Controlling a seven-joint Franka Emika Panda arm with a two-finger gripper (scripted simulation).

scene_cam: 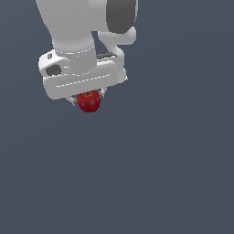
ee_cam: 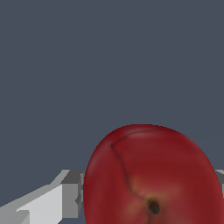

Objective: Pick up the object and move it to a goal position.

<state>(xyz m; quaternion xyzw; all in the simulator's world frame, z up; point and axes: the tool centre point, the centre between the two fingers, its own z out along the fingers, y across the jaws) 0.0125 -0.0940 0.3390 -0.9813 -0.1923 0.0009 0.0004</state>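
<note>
The object, a small glossy dark-red apple-like ball [scene_cam: 89, 101], sits between the fingers of my white gripper [scene_cam: 87, 98] in the exterior view's upper left. The gripper is shut on it; only the finger tips show beside the ball, under the wide white hand. In the wrist view the ball [ee_cam: 151, 175] fills the near part of the picture, its dark dimple visible, with one grey finger [ee_cam: 72, 194] pressed against its side. The other finger is mostly cut off by the picture's right edge. No goal marker shows in either view.
A plain dark blue-grey surface [scene_cam: 160, 173] fills the background in both views. The white arm [scene_cam: 68, 27] rises out of the exterior view's top.
</note>
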